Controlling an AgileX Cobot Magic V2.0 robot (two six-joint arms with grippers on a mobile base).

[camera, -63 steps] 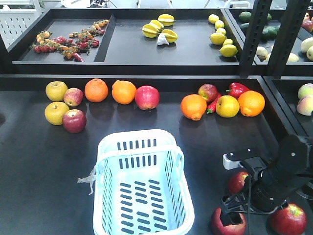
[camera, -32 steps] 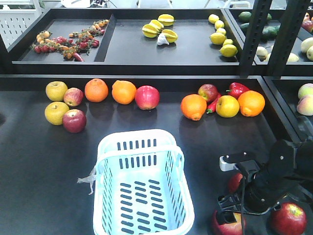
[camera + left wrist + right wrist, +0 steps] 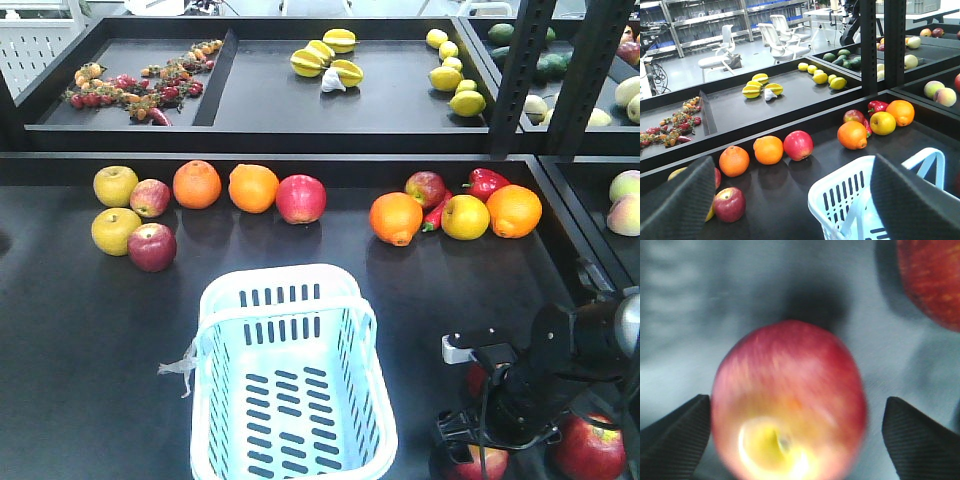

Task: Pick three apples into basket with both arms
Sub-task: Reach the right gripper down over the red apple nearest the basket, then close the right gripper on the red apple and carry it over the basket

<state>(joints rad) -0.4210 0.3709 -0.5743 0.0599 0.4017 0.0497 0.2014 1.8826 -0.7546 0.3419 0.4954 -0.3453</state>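
Three dark-red apples lie at the front right of the table: one (image 3: 472, 466) under my right gripper (image 3: 466, 432), one (image 3: 590, 448) to its right, and one (image 3: 477, 381) mostly hidden behind the arm. In the right wrist view that gripper (image 3: 795, 440) is open, its fingertips (image 3: 675, 440) either side of the blurred apple (image 3: 790, 390), stem pit up. Another dark-red apple (image 3: 152, 247) lies at the left, also seen at the left wrist (image 3: 730, 204). The pale basket (image 3: 290, 300) stands empty at front centre. My left gripper (image 3: 795, 210) is open and points nearly level, holding nothing.
A row of fruit lies behind the basket: yellow apples (image 3: 116, 185), oranges (image 3: 253, 187), a pink-red apple (image 3: 301, 198), a red pepper (image 3: 485, 183). A raised back shelf (image 3: 250, 135) holds starfruit and lemons. Black rack posts (image 3: 520, 75) stand at the right.
My right arm has come down and towards the front edge, lowering its open gripper around the front apple. The basket and the other fruit have not moved.
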